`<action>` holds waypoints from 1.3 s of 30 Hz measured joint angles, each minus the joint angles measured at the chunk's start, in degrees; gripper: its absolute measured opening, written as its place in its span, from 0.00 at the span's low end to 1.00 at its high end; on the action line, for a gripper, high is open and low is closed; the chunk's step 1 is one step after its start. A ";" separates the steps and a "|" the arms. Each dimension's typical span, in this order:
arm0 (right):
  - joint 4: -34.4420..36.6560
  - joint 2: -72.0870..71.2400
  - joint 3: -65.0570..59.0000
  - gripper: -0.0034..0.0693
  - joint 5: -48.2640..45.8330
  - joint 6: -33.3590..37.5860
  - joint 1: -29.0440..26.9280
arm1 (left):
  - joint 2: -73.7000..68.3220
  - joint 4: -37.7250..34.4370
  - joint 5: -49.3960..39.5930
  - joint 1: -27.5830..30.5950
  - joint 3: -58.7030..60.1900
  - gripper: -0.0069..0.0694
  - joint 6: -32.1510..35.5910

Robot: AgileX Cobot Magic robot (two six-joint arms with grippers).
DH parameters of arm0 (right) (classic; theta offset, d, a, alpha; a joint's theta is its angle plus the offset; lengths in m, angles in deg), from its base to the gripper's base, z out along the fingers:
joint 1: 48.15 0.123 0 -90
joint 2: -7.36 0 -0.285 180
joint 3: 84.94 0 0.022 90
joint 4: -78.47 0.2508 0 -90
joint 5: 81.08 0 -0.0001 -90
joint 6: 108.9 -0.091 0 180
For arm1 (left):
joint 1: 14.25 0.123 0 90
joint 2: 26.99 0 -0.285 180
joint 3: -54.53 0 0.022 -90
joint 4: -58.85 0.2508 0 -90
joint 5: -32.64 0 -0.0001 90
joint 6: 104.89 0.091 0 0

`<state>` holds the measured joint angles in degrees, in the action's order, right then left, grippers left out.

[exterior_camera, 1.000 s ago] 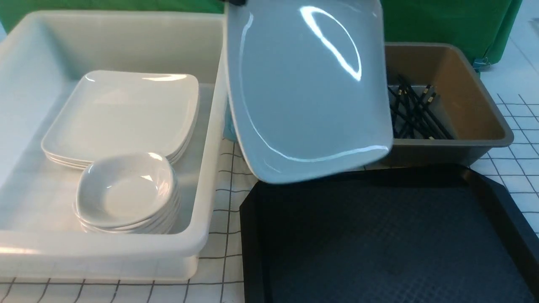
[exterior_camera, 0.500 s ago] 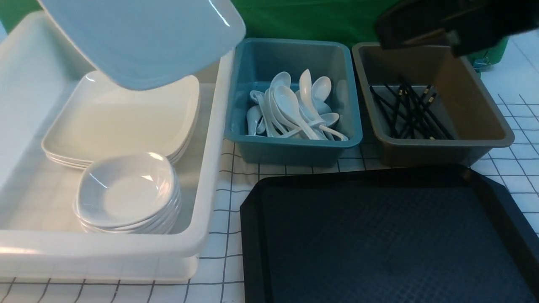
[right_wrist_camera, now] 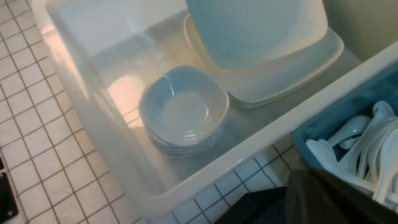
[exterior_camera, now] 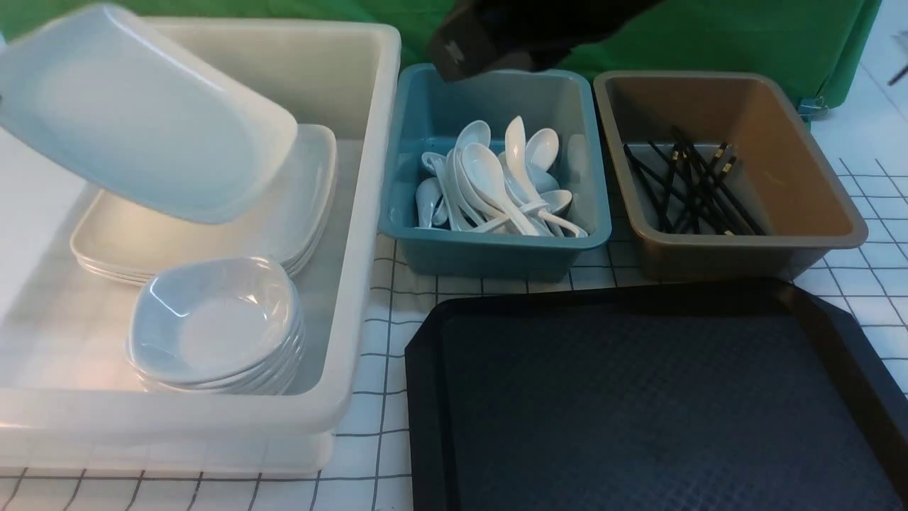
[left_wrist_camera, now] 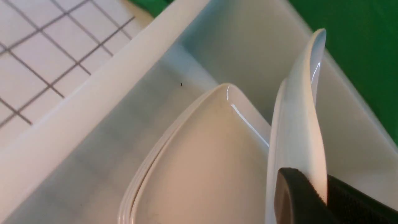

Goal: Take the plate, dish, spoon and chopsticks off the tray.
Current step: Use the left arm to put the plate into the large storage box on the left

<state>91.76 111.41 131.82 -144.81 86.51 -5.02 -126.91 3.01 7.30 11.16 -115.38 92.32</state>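
Observation:
The white square plate hangs tilted over the left end of the white bin, above a stack of like plates. My left gripper is shut on its rim, one black finger on each face. It is out of the front view. The black tray lies at the front right with nothing on it. My right gripper hovers shut and with nothing in it above the teal bin, which holds white spoons. Black chopsticks lie in the brown bin.
A stack of small white dishes sits at the front of the white bin, beside the plate stack. The teal and brown bins stand behind the tray and the white bin to its left, on a checked cloth. A green backdrop closes off the far side.
The plate has swung left from over the middle bin to over the white bin and has come down toward the plate stack. The right arm has moved left across the top.

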 joint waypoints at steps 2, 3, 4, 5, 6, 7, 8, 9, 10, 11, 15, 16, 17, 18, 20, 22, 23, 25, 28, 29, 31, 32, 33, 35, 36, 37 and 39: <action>-0.02 0.07 0.30 0.06 0.04 -0.24 0.00 | -1.72 -5.66 0.00 -0.23 1.27 0.13 4.25; -0.02 0.07 0.42 0.06 0.04 -0.30 0.00 | -2.63 -8.19 0.00 -0.46 1.73 0.13 6.75; -0.02 0.07 0.65 0.06 0.04 -0.36 0.02 | -3.43 -10.13 0.14 -0.94 1.93 0.13 8.97; -0.07 0.07 0.64 0.06 0.04 -0.36 0.07 | -4.06 -11.46 0.70 -1.26 1.98 0.13 10.00; -0.07 0.07 0.66 0.06 0.04 -0.36 0.07 | -4.63 -12.58 1.43 -1.56 1.98 0.13 10.74; -0.07 0.07 0.66 0.06 0.04 -0.36 0.14 | -4.91 -12.93 1.86 -1.73 1.98 0.13 10.93; -0.07 0.07 0.66 0.06 0.04 -0.36 0.14 | -4.91 -12.93 1.99 -1.83 1.98 0.13 11.03; -0.07 0.07 0.66 0.06 0.04 -0.36 0.28 | -5.38 -13.20 3.14 -2.15 1.98 0.13 11.25; -0.07 0.07 0.66 0.06 0.04 -0.36 0.28 | -5.45 -13.20 3.18 -2.15 1.98 0.13 11.31; -0.07 0.07 0.66 0.06 0.04 -0.40 0.28 | -5.75 -12.95 3.68 -2.16 1.98 0.13 11.37; -0.07 0.07 0.66 0.06 0.04 -0.40 0.28 | -5.86 -7.60 5.14 -2.16 1.93 0.13 11.38; -0.07 0.07 0.66 0.06 0.04 -0.40 0.28 | -5.86 -6.32 5.19 -2.16 1.93 0.13 11.24; -0.07 0.07 0.66 0.06 -0.01 -0.40 0.28 | -5.86 -4.29 5.19 -2.16 1.88 0.14 10.80; -0.07 0.07 0.66 0.06 -0.01 -0.40 0.28 | -5.86 -2.68 4.93 -2.16 1.88 0.16 9.84; -0.07 0.07 0.66 0.06 -0.01 -0.40 0.28 | -5.93 -0.63 4.36 -2.16 1.88 0.19 9.07; -0.07 0.07 0.66 0.06 -0.01 -0.40 0.28 | -6.34 1.71 3.44 -2.16 1.88 0.26 8.29; -0.07 0.07 0.66 0.06 -0.01 -0.40 0.28 | -6.47 2.81 2.98 -2.16 1.88 0.30 8.16; -0.07 0.07 0.66 0.06 -0.01 -0.40 0.28 | -7.04 4.90 1.99 -2.16 1.83 0.39 7.48; -0.07 0.07 0.66 0.06 -0.01 -0.42 0.28 | -7.65 6.35 1.29 -2.16 1.83 0.51 6.78; -0.01 0.07 0.66 0.06 -0.01 -0.42 0.28 | -8.00 7.75 1.22 -2.16 1.83 0.59 6.72; -0.01 0.07 0.66 0.06 -0.01 -0.42 0.28 | -8.04 9.62 1.56 -2.16 1.83 0.66 6.66; -0.01 0.07 0.66 0.06 -0.01 -0.42 0.28 | -8.04 10.86 1.79 -2.16 1.83 0.69 6.66; -0.01 0.07 0.66 0.06 -0.01 -0.42 0.28 | -8.04 11.85 1.94 -2.16 1.83 0.70 6.66; -0.01 0.07 0.66 0.06 -0.01 -0.42 0.28 | -8.04 14.66 2.37 -2.16 1.83 0.73 6.66; -0.01 0.07 0.66 0.06 -0.01 -0.42 0.28 | -8.04 14.90 2.37 -2.16 1.83 0.74 6.66; -0.01 0.07 0.66 0.06 -0.01 -0.49 0.28 | -8.04 15.74 2.45 -2.16 1.83 0.74 6.66; -0.01 0.07 0.66 0.06 -0.01 -0.88 0.28 | -7.72 17.00 2.07 -2.16 1.83 0.73 6.60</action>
<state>91.75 111.49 132.49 -144.82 85.63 -4.74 -134.62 20.01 9.37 8.99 -113.55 98.91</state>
